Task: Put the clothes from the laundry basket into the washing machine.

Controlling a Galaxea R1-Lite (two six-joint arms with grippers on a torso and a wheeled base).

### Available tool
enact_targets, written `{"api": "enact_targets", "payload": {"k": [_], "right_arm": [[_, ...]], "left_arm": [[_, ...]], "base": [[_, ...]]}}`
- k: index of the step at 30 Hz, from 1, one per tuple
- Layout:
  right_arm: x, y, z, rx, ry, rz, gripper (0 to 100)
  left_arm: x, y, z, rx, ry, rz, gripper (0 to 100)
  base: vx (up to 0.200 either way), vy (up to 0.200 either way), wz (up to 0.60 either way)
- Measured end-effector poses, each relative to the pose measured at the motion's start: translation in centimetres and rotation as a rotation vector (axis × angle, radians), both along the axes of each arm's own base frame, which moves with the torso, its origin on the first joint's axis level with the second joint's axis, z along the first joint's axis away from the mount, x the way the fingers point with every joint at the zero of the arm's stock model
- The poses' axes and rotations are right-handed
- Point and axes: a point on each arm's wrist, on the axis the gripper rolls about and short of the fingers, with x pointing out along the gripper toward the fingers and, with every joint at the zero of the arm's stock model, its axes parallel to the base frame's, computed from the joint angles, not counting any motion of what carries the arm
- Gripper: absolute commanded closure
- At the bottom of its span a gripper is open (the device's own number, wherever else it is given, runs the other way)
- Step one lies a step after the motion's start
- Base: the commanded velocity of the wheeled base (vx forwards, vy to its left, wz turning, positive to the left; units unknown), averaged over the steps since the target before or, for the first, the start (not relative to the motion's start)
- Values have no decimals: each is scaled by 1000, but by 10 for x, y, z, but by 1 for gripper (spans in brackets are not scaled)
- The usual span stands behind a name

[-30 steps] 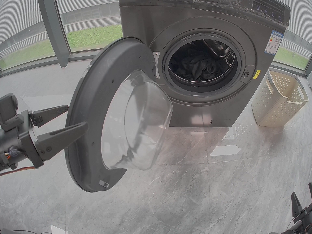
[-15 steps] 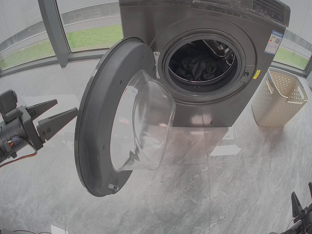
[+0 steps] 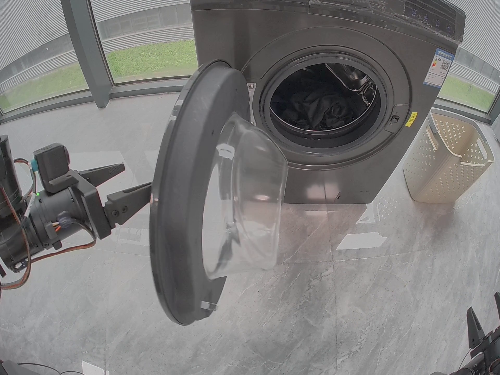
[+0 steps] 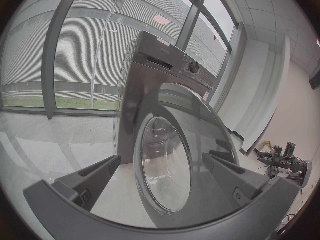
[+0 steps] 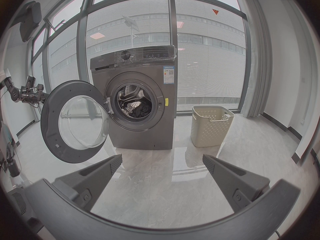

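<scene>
- L gripper (image 3: 136,177): fingers spread, holding nothing; lower tip at outer face of door (image 3: 179,194), contact unclear.
- Door stands open, hinged on left of washing machine (image 3: 312,27) front.
- Dark clothes (image 3: 317,105) lie inside drum.
- Laundry basket (image 3: 445,157) upright on floor (image 3: 338,298), just right of machine.
- R gripper (image 5: 161,157): fingers apart, nothing held, well apart from basket.

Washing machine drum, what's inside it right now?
Dark clothes lie heaped low in the drum, with bare shiny metal showing above them. Anything beneath the heap is covered.
</scene>
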Motion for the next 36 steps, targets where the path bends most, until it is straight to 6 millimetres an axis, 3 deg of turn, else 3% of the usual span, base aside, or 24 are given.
{"api": "enact_targets", "payload": {"k": [11, 36], "right_arm": [[0, 0, 0, 0, 0, 0, 0], [0, 0, 0, 0, 0, 0, 0]], "left_arm": [[28, -50, 18, -22, -48, -95, 0], [128, -141, 27, -78, -120, -98, 0]], "base": [[0, 0, 0], [0, 0, 0]]}}
